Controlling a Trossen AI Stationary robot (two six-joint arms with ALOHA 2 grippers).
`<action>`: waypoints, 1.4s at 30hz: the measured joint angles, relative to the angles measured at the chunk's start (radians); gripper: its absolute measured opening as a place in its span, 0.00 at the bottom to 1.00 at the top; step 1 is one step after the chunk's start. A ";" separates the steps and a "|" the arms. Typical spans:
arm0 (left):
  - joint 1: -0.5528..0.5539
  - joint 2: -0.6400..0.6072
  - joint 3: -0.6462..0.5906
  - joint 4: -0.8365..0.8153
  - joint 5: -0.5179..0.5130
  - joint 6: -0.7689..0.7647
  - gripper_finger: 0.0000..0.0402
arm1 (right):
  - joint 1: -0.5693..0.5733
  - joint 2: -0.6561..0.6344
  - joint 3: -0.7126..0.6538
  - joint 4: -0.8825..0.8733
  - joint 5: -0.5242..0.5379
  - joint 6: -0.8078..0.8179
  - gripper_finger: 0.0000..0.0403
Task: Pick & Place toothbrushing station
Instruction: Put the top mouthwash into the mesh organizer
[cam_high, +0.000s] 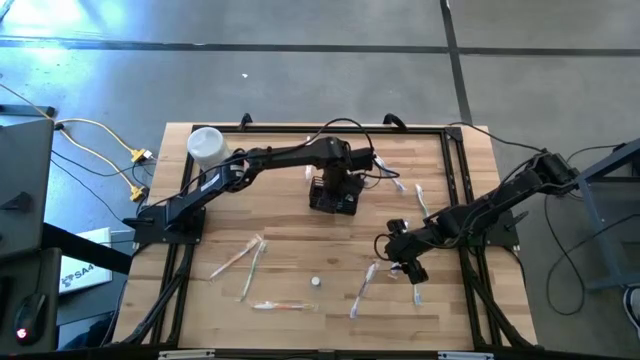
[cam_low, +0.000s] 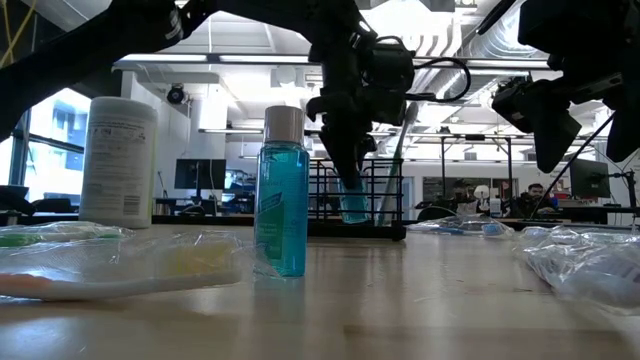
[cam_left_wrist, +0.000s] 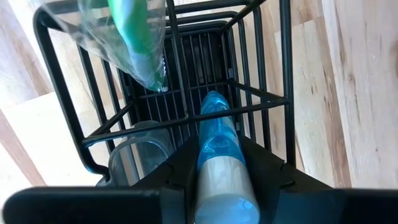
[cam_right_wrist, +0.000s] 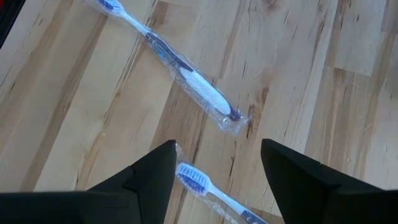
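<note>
The toothbrushing station, a black wire caddy (cam_high: 345, 205), stands on the wooden table at the far middle. It holds a wrapped green toothbrush (cam_left_wrist: 138, 38) and a clear cup (cam_left_wrist: 138, 151). My left gripper (cam_high: 335, 182) hangs over it, pointing down, shut on a small blue bottle (cam_left_wrist: 216, 134) with a pale cap, whose lower end is down inside the caddy (cam_low: 385, 195). My right gripper (cam_high: 408, 266) hovers open over the table's right part, above two wrapped toothbrushes (cam_right_wrist: 181, 70) (cam_right_wrist: 198, 182), touching neither. My left gripper pinches the blue bottle's upper part, at and just below the pale cap (cam_left_wrist: 222, 182), between its two fingers (cam_left_wrist: 179, 163). The fingers come from above, pointing down. The bottle stands upright with its lower end (cam_low: 352, 205) inside a caddy compartment; whether it touches the caddy's floor, I cannot tell.
A white cylindrical container (cam_high: 207, 146) stands at the far left. A second blue bottle (cam_low: 281, 190) stands upright near the table's front middle (cam_high: 316, 282). Several wrapped toothbrushes (cam_high: 250, 262) lie scattered on the near half and right of the caddy (cam_high: 420, 198).
</note>
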 joint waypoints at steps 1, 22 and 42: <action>0.000 0.000 0.000 0.000 0.001 0.000 0.21 | 0.000 0.000 0.000 0.000 0.000 0.000 0.57; 0.000 0.000 -0.002 0.001 0.000 -0.004 0.23 | 0.000 0.000 0.000 0.000 0.000 0.001 0.57; 0.000 0.000 -0.002 0.007 -0.003 -0.024 0.26 | 0.000 0.000 0.000 -0.001 0.000 0.001 0.57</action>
